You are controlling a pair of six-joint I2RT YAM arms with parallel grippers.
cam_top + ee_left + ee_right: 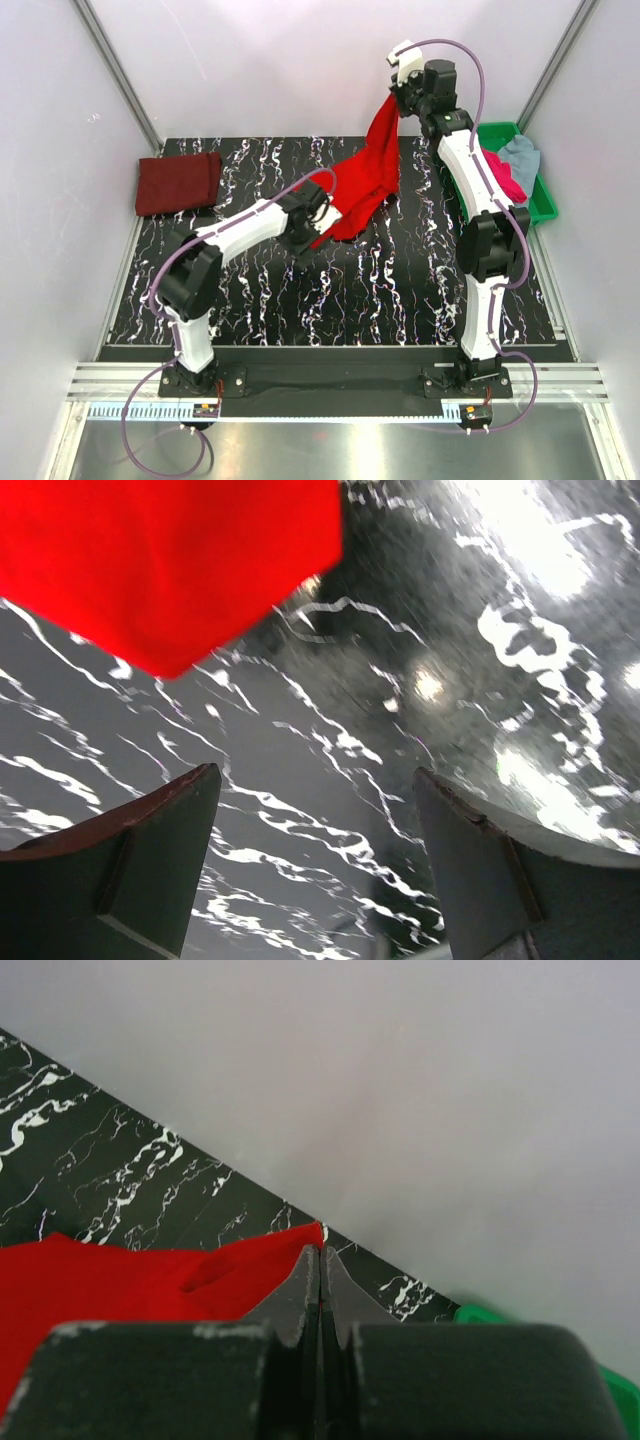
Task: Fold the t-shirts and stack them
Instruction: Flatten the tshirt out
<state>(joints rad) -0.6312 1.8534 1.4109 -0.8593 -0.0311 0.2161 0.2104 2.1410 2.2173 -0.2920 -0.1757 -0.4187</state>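
Note:
A bright red t-shirt (365, 175) hangs from my right gripper (395, 92), raised near the back wall, and its lower part drapes onto the black marbled table (400, 280). The right wrist view shows that gripper (320, 1252) shut on a corner of the red t-shirt (120, 1280). My left gripper (322, 215) sits low by the shirt's lower left edge, open and holding nothing. In the left wrist view its fingers (160, 860) stand wide apart, with the red cloth (170, 560) just ahead of them. A dark maroon t-shirt (178, 182) lies folded at the back left.
A green tray (543, 200) at the right edge holds a pale grey-blue t-shirt (521, 155) and a magenta-pink one (507, 182). White walls close in the back and both sides. The right arm stands tall between the tray and the red shirt.

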